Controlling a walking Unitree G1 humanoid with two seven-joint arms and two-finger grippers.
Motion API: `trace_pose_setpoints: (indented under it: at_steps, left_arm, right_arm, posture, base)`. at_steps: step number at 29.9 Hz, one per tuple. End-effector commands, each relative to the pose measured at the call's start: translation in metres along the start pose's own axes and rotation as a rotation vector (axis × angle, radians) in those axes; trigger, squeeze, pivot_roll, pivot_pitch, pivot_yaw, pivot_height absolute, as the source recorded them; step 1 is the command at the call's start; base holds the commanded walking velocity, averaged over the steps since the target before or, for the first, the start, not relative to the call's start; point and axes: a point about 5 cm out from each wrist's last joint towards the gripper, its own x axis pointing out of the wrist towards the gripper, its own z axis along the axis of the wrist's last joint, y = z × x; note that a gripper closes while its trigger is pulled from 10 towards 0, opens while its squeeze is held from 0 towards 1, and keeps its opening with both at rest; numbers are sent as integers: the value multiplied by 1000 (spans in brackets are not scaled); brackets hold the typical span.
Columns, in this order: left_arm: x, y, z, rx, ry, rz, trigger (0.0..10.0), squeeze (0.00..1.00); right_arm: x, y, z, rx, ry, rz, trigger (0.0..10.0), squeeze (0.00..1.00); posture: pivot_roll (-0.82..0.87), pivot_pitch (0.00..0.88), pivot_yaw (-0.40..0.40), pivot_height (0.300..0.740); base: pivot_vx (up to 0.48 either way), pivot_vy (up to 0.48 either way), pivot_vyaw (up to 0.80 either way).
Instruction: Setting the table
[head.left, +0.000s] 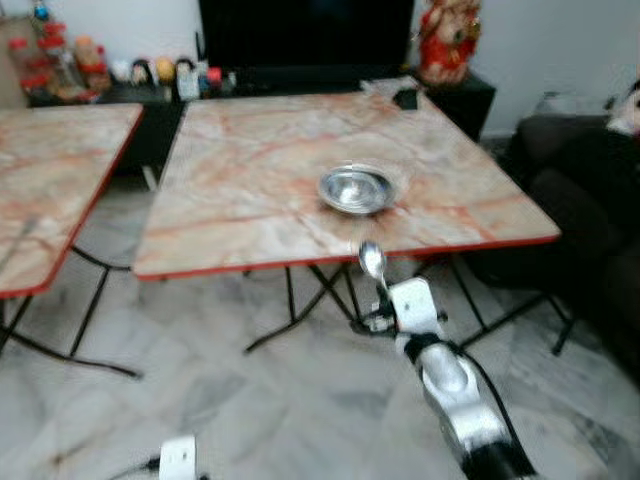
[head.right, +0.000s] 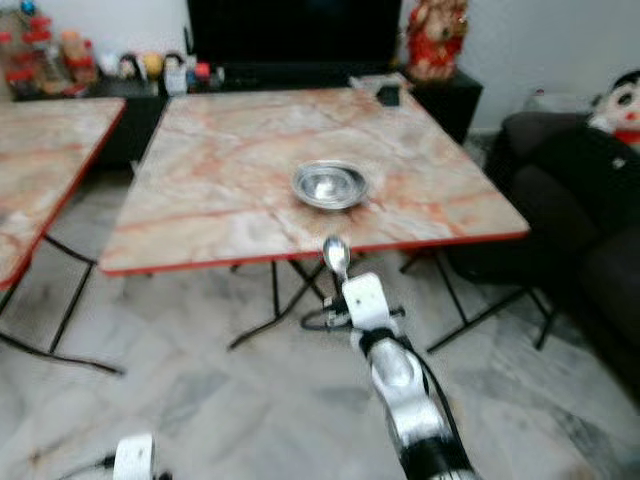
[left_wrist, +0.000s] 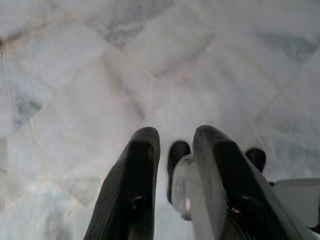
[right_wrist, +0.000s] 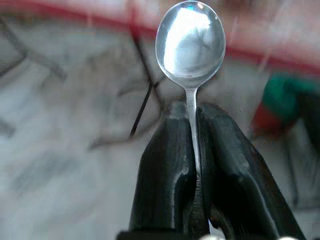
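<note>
Right pincer (right_wrist: 192, 120) clamped on the handle of a spoon (right_wrist: 190, 42); bowl of the spoon sticks out past the fingertips, pointing toward the worktop's red near edge. In the head views the right pincer (head.right: 345, 290) hangs over the floor just short of that edge, spoon (head.left: 372, 260) upright above it, its tip overlapping the edge line.

Left pincer (left_wrist: 172, 145) points down at the marble floor (left_wrist: 100, 75), fingers (left_wrist: 137, 165) narrowly apart, nothing gripped between them.

In the head views the left pincer's white housing with a cable hangs over the floor, well left of the right arm.

Worktop (head.left: 260, 160): marble-pattern folding table, red rim, black crossed legs. Steel bowl (head.left: 356, 188) stands on it, toward the near edge, straight beyond the spoon and apart from it. Bowl looks empty. Small dark object (head.left: 405, 98) at the worktop's far right corner, too blurred to identify.

Second table (head.left: 50, 170) of the same kind left of the worktop. Dark sofa (head.right: 590, 200) to its right. Beyond it, a low black cabinet (head.left: 150, 95) with small bottles and figures, and a red-gold statue (head.left: 445, 40).
</note>
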Motion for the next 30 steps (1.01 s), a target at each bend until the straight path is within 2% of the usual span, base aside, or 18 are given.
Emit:
trace_pose_setpoints:
  at_steps: [1, 2, 3, 5, 7, 11, 14, 18, 19, 30]
  left_arm:
    - [-1, 3, -3, -16, 12, 5, 10000, 0]
    - [-1, 3, -3, -16, 12, 5, 10000, 0]
    - [-1, 3, -3, -31, 10, -1, 10000, 0]
    - [-1, 4, -3, -12, 6, 3, 10000, 0]
    - [-1, 7, -3, -19, 11, 25, 10000, 0]
    - [-1, 8, -3, -18, 14, 29, 10000, 0]
    - [-1, 9, -5, -13, 22, 30, 10000, 0]
    - [-2, 10, -6, -13, 26, 30, 10000, 0]
    - [-2, 11, -8, -14, 31, 33, 10000, 0]
    - [-2, 11, -7, -11, 33, 31, 10000, 0]
  right_arm:
    - [-10, -5, -34, 67, 154, -31, 10000, 0]
    - [-10, -5, -34, 67, 154, -31, 10000, 0]
    - [-18, -7, -52, 110, 237, -56, 10000, 0]
    - [-25, -8, -65, 133, 304, -69, 10000, 0]
    - [-40, -12, -88, 186, 417, -118, 10000, 0]
    - [-50, -15, -101, 193, 481, -143, 10000, 0]
    - [-75, -16, -128, 137, 641, -165, 10000, 0]
    - [-80, -16, -134, 147, 671, -173, 10000, 0]
    - [-79, -14, -134, 172, 669, -169, 10000, 0]
    - [-78, -8, -134, 191, 681, -162, 10000, 0]
  posture:
    - [-31, 0, -10, 732]
    - [-31, 0, -10, 732]
    - [-31, 0, -10, 732]
    - [-31, 0, -9, 732]
    - [-23, 0, -9, 732]
    - [-23, 0, -7, 732]
    - [-16, 0, -2, 732]
    - [-16, 0, -1, 732]
    - [-16, 0, 1, 732]
    - [-18, 0, 6, 732]
  base:
    - [0, 0, 0]
    - [0, 0, 0]
    - [0, 0, 0]
    - [0, 0, 0]
    - [409, 0, 0]
    - [411, 0, 0]
    - [409, 0, 0]
    - [407, 0, 0]
    - [398, 0, 0]
    - [388, 0, 0]
